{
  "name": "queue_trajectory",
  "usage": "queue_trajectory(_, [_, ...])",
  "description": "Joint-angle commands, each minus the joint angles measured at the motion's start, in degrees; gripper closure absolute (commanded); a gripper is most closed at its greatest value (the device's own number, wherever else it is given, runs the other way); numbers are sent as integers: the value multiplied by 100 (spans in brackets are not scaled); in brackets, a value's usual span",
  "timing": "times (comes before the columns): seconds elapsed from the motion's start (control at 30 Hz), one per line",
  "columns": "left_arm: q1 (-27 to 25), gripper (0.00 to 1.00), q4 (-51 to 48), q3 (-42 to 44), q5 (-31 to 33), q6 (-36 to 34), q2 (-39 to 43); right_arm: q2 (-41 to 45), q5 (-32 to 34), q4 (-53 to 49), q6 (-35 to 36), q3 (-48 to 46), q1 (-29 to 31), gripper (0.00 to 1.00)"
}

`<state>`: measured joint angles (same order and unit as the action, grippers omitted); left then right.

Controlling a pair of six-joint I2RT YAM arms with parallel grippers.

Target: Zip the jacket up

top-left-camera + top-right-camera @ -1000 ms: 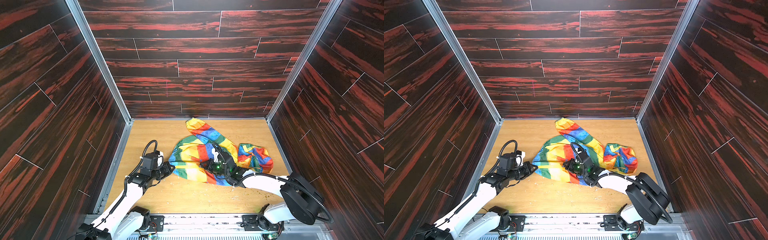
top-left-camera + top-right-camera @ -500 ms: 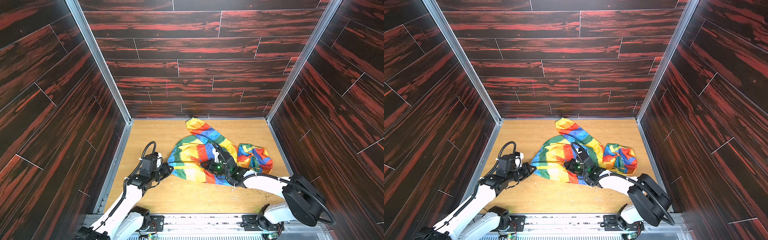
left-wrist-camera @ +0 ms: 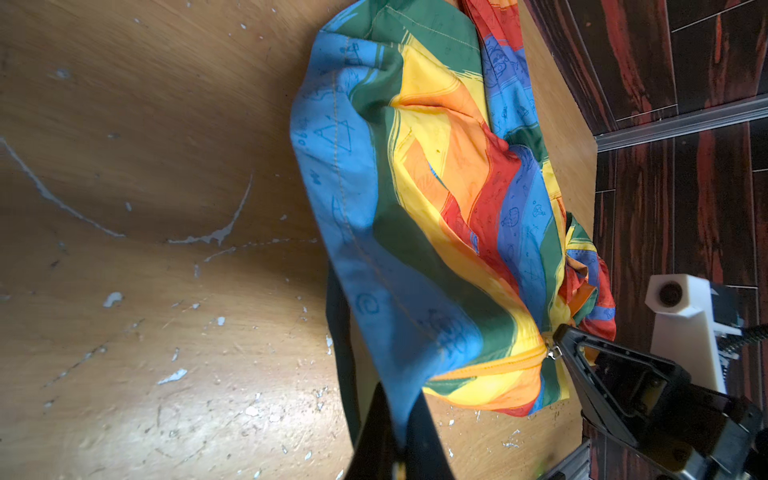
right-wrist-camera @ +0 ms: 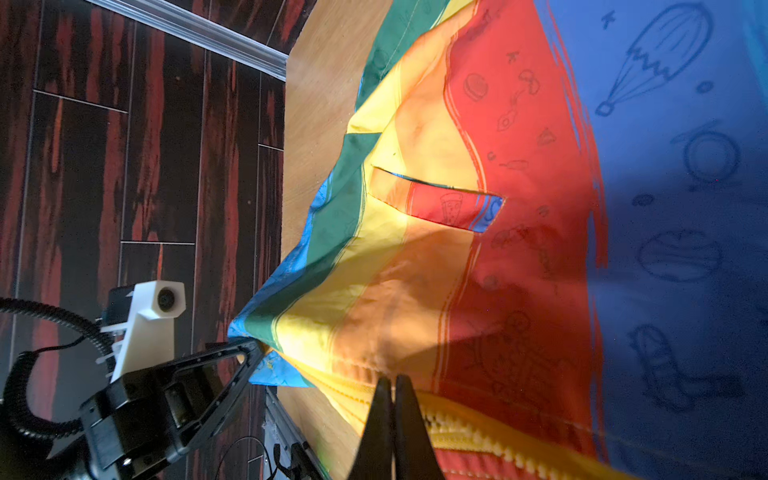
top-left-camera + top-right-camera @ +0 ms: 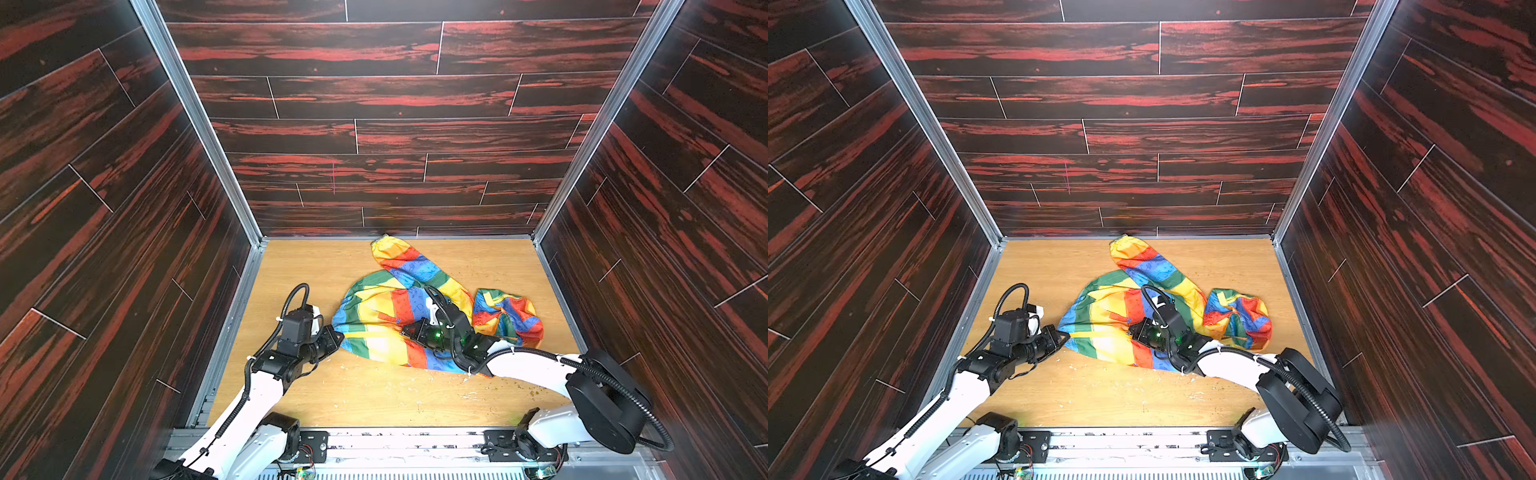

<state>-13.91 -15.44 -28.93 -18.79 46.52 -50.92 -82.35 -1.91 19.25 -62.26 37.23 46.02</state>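
Observation:
The rainbow jacket [image 5: 382,307] [image 5: 1108,316] lies crumpled on the wooden floor in both top views. My left gripper [image 5: 338,334] [image 5: 1064,334] [image 3: 399,415] is shut on the blue hem corner at the jacket's left end. The yellow zipper [image 3: 498,363] [image 4: 478,440] runs from that hem to its metal slider [image 3: 552,353]. My right gripper [image 5: 405,330] [image 5: 1131,330] [image 4: 392,382] is shut at the slider, low over the jacket's [image 4: 498,208] middle. Its fingertips [image 3: 561,334] touch the pull. The zipper beyond the slider is visible in the right wrist view.
One sleeve [image 5: 399,257] reaches to the back wall [image 5: 374,195]. A bunched part of the jacket [image 5: 507,316] lies to the right. Dark wood walls close three sides, and a metal rail [image 5: 395,436] runs along the front. White flecks dot the floor [image 5: 374,395].
My left gripper has drawn the hem corner slightly to the left, pulling the jacket's lower edge tauter. The right gripper has hardly moved.

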Motion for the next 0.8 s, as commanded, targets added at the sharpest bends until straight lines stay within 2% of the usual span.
queue_trajectory(0.0, [108, 100, -130, 71, 394, 24, 126, 242, 271, -284, 99, 73, -23, 100])
queue_trajectory(0.77, [162, 100, -153, 98, 460, 58, 274, 621, 788, -1093, 324, 93, -189, 100])
